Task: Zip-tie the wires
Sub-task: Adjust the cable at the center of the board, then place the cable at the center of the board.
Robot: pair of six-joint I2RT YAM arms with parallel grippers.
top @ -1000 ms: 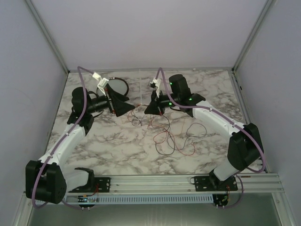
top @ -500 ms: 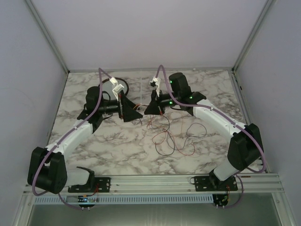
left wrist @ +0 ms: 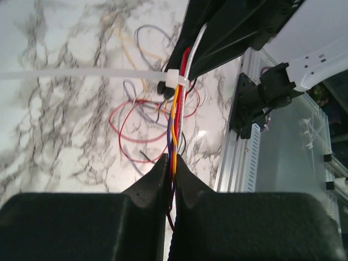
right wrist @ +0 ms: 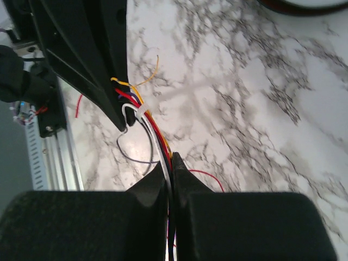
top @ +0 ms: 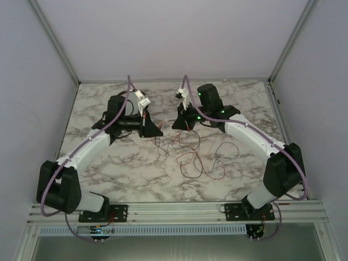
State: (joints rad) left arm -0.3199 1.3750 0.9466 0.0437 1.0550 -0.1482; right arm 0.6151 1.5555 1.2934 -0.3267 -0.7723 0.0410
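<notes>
Left tool (left wrist: 169, 163) and right tool (right wrist: 172, 163) each pinch the wires (left wrist: 175, 122), tie (left wrist: 173, 80) looped between; best hold the bundle taut while its tail is pulled.

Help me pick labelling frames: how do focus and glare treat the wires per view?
Left wrist: wires and zip tie sharp, near fingers a dark blur, glare on the table. Right wrist: wires sharp, fingers blurred. Top external: evenly lit, wires barely resolved.

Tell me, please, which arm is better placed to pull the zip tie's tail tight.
Probably left. The left gripper and right gripper both clamp the wires beside the zip tie, but the left wrist view shows its tail sticking out free to one side.
</notes>
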